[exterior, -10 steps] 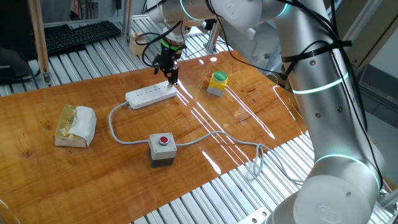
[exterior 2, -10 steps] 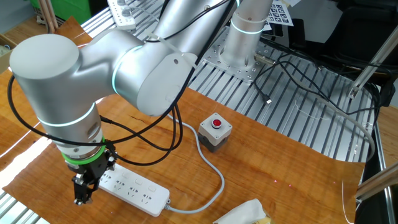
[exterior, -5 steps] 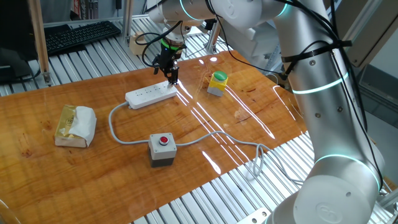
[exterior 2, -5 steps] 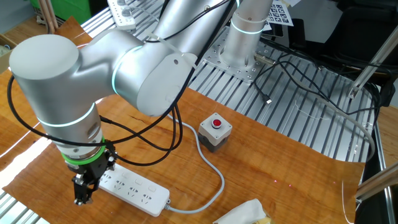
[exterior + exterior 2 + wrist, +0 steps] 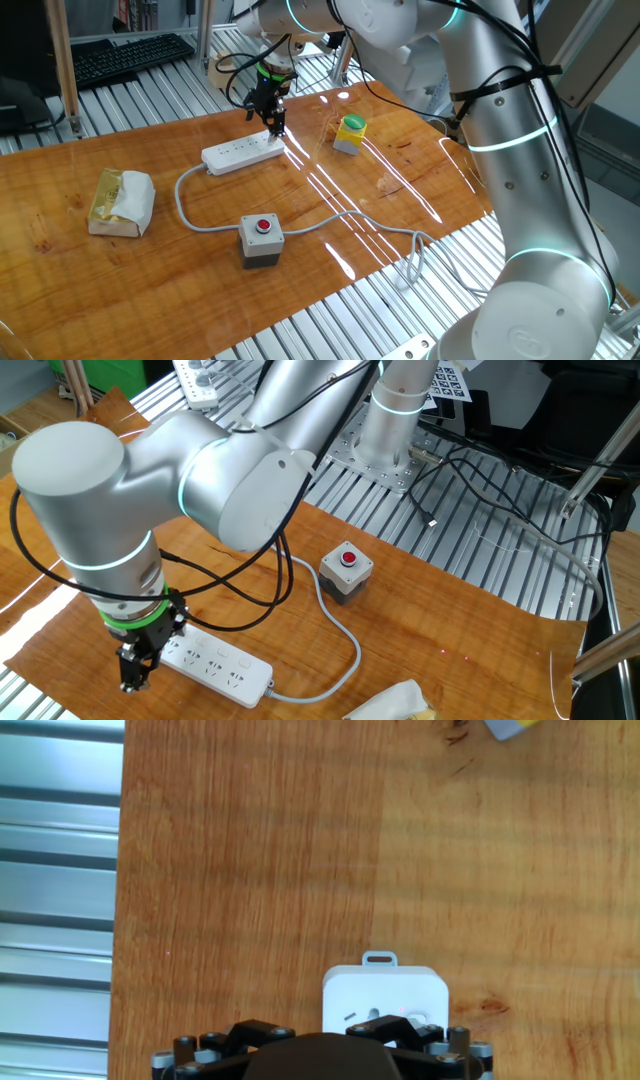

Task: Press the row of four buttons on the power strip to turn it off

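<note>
The white power strip [image 5: 242, 151] lies on the wooden table, its grey cable [image 5: 185, 205] curling toward the front. My gripper [image 5: 276, 126] points down at the strip's far right end. In the other fixed view the fingertips [image 5: 131, 680] hover at the strip's [image 5: 215, 665] left end, close to the surface. The hand view shows the strip's end [image 5: 385, 990] with a pale switch and a small red light beside the gripper [image 5: 325, 1038] at the bottom edge. The remaining buttons are too small to pick out. Nothing is held.
A grey box with a red round button [image 5: 262, 238] stands near the table's front. A yellow-green capped button block [image 5: 350, 132] sits right of the strip. A tissue pack [image 5: 122, 200] lies at the left. Metal slats border the table.
</note>
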`<move>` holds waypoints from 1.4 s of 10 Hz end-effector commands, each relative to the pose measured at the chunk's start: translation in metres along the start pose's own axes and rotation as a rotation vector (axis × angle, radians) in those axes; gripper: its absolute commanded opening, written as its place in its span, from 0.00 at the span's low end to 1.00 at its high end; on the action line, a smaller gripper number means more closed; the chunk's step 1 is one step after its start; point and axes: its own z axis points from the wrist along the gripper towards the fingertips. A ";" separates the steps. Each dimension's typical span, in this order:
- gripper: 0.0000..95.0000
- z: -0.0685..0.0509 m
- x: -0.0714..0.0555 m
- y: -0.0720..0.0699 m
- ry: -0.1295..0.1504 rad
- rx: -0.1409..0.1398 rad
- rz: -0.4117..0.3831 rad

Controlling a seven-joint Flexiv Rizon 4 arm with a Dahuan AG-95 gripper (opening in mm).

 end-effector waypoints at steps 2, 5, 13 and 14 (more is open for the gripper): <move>1.00 0.005 0.002 0.000 0.000 -0.007 0.003; 1.00 0.010 0.001 0.001 -0.003 -0.015 -0.010; 1.00 -0.003 -0.006 0.001 0.006 0.062 -0.032; 1.00 -0.003 -0.006 0.001 0.007 0.066 -0.028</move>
